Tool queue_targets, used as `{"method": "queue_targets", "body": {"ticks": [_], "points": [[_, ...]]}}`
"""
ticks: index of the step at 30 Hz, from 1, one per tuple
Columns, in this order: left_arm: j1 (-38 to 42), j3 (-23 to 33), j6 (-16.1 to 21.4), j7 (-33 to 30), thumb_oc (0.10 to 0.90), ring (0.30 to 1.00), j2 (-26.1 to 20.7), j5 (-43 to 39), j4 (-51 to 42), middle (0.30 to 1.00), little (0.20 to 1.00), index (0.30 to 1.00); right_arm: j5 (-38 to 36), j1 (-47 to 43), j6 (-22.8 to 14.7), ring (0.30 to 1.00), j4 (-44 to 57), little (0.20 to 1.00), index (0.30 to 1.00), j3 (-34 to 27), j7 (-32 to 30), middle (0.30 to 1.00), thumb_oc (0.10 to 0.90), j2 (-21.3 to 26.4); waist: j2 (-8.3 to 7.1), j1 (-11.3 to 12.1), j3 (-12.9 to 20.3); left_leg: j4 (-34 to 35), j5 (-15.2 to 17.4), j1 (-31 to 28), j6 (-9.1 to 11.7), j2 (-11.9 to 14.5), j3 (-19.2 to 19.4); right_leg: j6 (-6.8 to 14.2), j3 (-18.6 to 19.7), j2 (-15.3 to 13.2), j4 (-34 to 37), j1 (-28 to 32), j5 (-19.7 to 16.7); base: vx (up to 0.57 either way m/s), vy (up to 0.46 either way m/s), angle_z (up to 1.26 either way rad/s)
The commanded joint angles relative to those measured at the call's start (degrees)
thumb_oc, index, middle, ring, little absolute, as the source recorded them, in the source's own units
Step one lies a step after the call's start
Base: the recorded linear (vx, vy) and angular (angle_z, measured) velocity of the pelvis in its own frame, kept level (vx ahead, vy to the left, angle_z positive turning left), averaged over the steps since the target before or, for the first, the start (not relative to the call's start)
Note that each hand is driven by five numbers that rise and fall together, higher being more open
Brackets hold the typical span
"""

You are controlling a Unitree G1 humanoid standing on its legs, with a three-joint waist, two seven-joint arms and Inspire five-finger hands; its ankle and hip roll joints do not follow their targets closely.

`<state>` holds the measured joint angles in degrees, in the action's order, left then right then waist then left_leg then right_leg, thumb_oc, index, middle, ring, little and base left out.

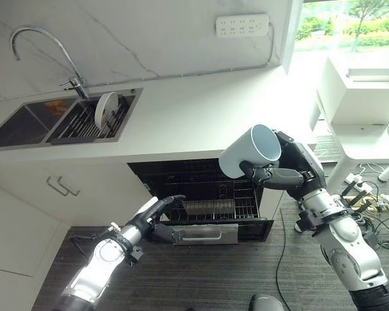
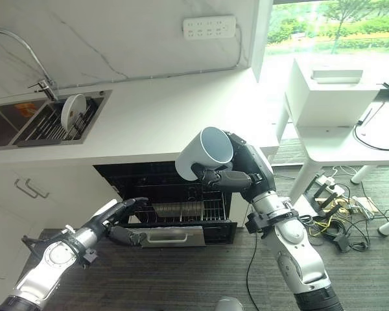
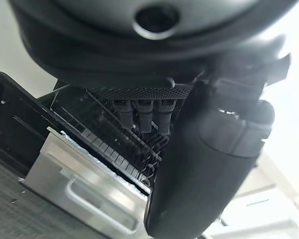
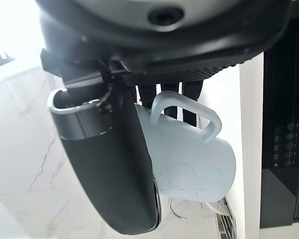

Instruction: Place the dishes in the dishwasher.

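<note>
Mug (image 1: 251,153) sits gripped in right hand (image 1: 282,170) above open dishwasher (image 1: 201,201); left hand (image 1: 152,212), fingers relaxed, reaches toward rack (image 1: 211,206).

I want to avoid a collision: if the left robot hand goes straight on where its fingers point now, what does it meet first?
Most likely the wire rack in the pulled-out dishwasher drawer: the open left robot hand points at it, though depth is uncertain.

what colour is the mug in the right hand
Pale blue, inside and out. The mug in the right hand shows best in the left eye view.
</note>
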<state>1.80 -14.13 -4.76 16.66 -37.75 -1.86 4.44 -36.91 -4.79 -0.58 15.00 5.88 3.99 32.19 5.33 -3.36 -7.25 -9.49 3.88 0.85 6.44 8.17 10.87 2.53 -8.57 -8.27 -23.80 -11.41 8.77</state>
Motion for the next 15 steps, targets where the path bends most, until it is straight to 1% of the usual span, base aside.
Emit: {"method": "queue_targets", "body": {"ticks": [1,2,8,12,15], "points": [[8.6,0.4,1.5,-0.1,0.800,0.900,-5.9,1.3,-2.0,0.900,0.900,0.900,-3.8,-6.2,-5.2,0.300,9.0,0.300,0.300,-2.8,1.8,0.300,0.400,-0.9,-1.78,-1.2,2.0,-7.7,9.5,1.5,-3.4,-0.1,0.9,5.1,1.6,0.2,6.6,6.6,1.5,-0.04,0.020,0.00],[10.5,-0.7,1.4,0.8,0.800,0.900,-6.4,4.1,-0.7,0.900,0.900,0.900,-3.7,-6.7,-5.2,0.300,8.4,0.300,0.300,-2.4,1.7,0.300,0.400,-0.6,-1.65,-1.3,2.0,-7.7,9.5,1.5,-3.4,-0.1,1.1,5.1,1.6,0.2,6.6,6.7,1.5,-0.03,0.013,-0.01],[16.9,-5.1,0.0,5.0,0.800,0.900,-8.3,8.7,5.0,0.900,0.900,0.900,-4.3,-8.3,-4.7,0.300,7.5,0.300,0.300,-1.4,1.8,0.300,0.400,-0.1,-1.67,-2.0,2.3,-7.7,9.6,1.3,-3.4,-0.1,1.6,5.3,1.9,0.4,6.6,6.7,1.5,-0.01,-0.004,-0.01],[19.8,-6.8,-0.1,5.2,0.800,0.900,-8.5,11.9,9.0,0.900,0.900,0.900,-4.9,-8.2,-4.1,0.300,8.0,0.300,0.300,-1.7,2.9,0.300,0.400,-0.4,-1.69,-2.9,2.6,-7.7,9.7,0.9,-3.4,0.1,2.2,5.3,2.5,0.8,6.6,6.7,1.6,0.01,-0.008,-0.09],[21.0,-8.0,-0.1,4.0,0.800,0.900,-7.3,14.5,13.0,0.900,0.900,0.900,-4.4,-8.4,-3.4,0.300,8.0,0.300,0.300,-1.6,3.9,0.300,0.400,-1.0,-1.61,-3.4,2.7,-7.7,9.8,0.8,-3.5,0.3,2.8,5.2,2.9,1.1,6.6,6.6,1.6,0.01,0.003,-0.09]]}}
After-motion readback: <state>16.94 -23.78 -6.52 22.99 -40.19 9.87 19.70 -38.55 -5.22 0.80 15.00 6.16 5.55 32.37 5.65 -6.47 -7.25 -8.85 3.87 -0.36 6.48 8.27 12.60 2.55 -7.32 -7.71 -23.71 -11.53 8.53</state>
